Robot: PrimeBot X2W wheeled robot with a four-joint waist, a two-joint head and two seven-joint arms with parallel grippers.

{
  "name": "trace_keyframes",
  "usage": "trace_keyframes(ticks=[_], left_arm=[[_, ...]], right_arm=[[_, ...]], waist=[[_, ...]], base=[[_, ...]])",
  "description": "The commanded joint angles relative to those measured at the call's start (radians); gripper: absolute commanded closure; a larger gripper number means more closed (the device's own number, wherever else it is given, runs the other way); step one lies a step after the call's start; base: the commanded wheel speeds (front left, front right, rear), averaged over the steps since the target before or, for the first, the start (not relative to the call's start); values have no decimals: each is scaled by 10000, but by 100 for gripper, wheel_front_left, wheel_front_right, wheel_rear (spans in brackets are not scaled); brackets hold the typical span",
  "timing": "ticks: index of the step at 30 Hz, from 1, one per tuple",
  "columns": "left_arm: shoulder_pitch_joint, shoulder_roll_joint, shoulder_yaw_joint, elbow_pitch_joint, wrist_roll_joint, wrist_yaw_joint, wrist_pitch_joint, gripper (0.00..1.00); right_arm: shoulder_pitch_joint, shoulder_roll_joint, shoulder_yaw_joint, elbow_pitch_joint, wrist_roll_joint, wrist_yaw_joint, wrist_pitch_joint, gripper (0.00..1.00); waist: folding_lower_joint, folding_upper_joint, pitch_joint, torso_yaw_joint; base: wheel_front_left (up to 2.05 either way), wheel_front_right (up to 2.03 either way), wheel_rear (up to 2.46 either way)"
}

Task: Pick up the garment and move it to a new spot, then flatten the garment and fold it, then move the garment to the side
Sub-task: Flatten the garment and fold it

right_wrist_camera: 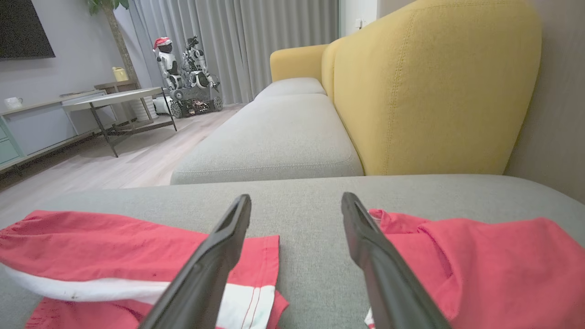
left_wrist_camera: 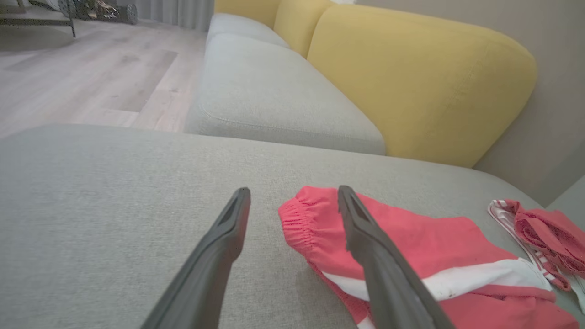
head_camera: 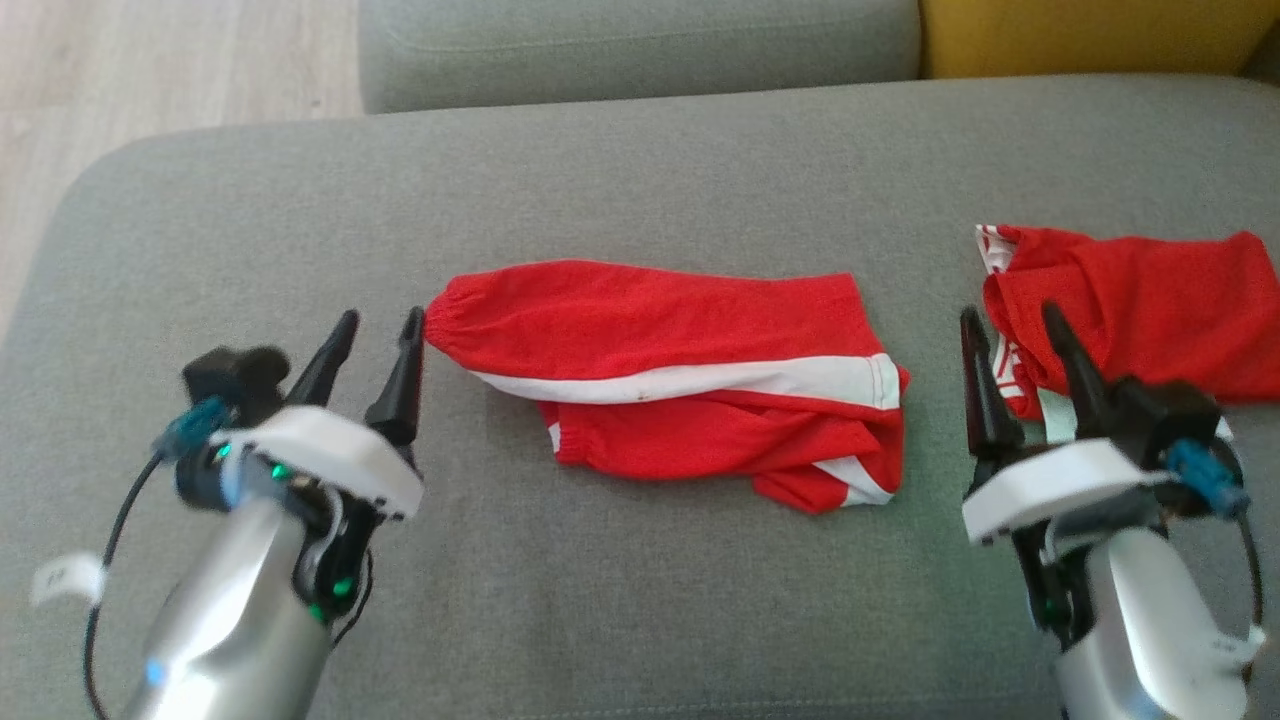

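A big grey seat [head_camera: 600, 180] fills most of the head view. The red garment [head_camera: 660, 340] lies in the middle of it, stretched from left to right. It has a white stripe along it. Its gathered end points to the left edge of the seat. It is folded over, and its lower layers stick out toward the front edge.

The left gripper [head_camera: 380, 330] is by that gathered end. Its fingers [head_camera: 405, 370] are wide apart and hold nothing. One finger is right beside the cloth, and I cannot tell if it touches. In the left wrist view the left gripper [left_wrist_camera: 292, 196] points forward, and the red garment [left_wrist_camera: 411, 242] runs off to the right.

The right gripper [head_camera: 1010, 320] is near the right edge of the seat. Its fingers are wide apart too and hold nothing. In the right wrist view the right gripper [right_wrist_camera: 297, 201] sits over the bare grey strip between the red garment [right_wrist_camera: 91, 242] and a second red cloth [right_wrist_camera: 480, 256]. That second red cloth [head_camera: 1150, 300] lies bunched by the right edge.

Behind the seat is another grey sofa seat [right_wrist_camera: 274, 132] with a yellow back [right_wrist_camera: 434, 87]. The floor [right_wrist_camera: 137, 160] is pale wood. Far off stand grey curtains [right_wrist_camera: 237, 41], a low table [right_wrist_camera: 119, 98] and a small robot in a red hat [right_wrist_camera: 167, 59].
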Motion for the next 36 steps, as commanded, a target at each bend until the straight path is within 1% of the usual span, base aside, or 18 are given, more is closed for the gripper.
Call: trace_keyframes(ticks=[1,4,6,10,15,23,31,36], left_arm=[[231,335,790,-929,161,223,-120,0],[1099,271,1344,-1966,433,440,-121,0],[1635,116,1669,-2574,557,571,-122,0],[2370,-217,1954,-3316,768,635,-122,0],[2537,-382,1942,-3456,1026,560,-123,0],[2386,-585,1940,-3267,1240,350,-123,0],[2336,-699,2048,-3100,1387,203,-123,0],[2301,-756,2118,-3015,1450,145,-124,0]], right_arm=[[67,-16,176,-363,65,19,59,0],[308,-16,161,-326,131,19,176,0],[379,-16,164,-266,214,19,287,0],[306,-16,144,-87,363,19,512,0],[47,-16,343,265,668,19,861,0],[-415,-16,967,1153,1678,19,1374,0],[-696,-16,1120,1810,2202,19,1389,0],[-827,-16,1345,1991,2459,19,1337,0]], waist=[[0,0,-94,103],[0,0,-111,205],[0,0,-70,265],[0,0,90,405],[0,0,262,522],[0,0,617,701],[0,0,749,734],[0,0,746,699]], base=[[0,0,0],[0,0,0],[0,0,0],[0,0,0],[0,0,0],[0,0,0],[0,0,0],[0,0,0]])
